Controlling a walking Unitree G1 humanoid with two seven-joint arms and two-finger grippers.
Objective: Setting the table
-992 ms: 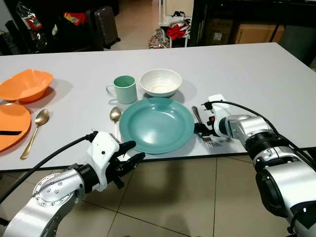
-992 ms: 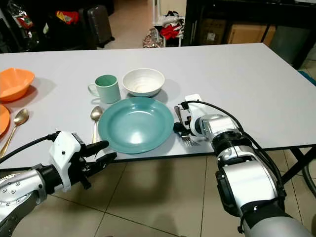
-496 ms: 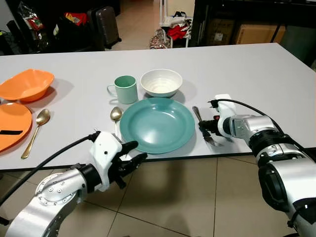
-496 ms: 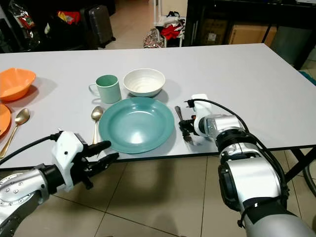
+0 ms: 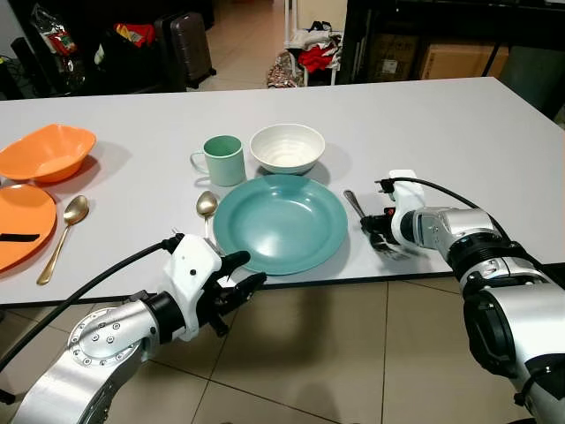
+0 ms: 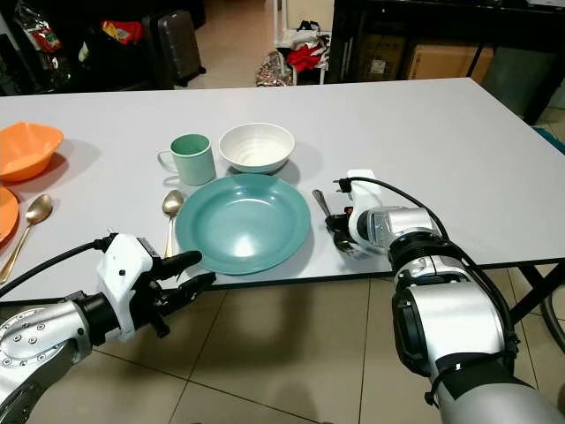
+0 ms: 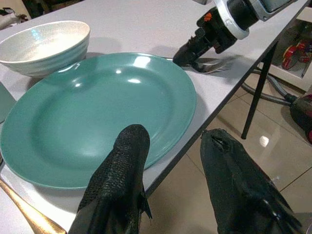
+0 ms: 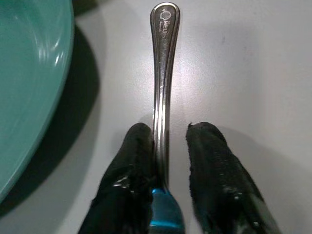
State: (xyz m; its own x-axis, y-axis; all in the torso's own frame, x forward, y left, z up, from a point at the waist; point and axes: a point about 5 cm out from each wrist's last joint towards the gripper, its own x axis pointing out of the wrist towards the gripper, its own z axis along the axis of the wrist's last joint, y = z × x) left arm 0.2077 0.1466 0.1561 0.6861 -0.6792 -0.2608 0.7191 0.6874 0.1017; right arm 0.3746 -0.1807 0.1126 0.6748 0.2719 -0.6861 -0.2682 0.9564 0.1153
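Fork (image 8: pixel 163 73) lies flat on white table (image 5: pixel 459 132), just right of teal plate (image 5: pixel 280 223). Right gripper (image 8: pixel 163 161) straddles it, fingers slightly apart, one touching the handle, no firm grip. Left gripper (image 7: pixel 170 161) open, empty, hovering off table's near edge before the plate.

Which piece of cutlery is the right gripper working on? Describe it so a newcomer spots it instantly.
Start at the teal plate near the front edge of the grey table. Just to its right lies a silver fork, handle pointing away from the robot, with the right gripper at its tine end. The spoons left of the plate are gold.
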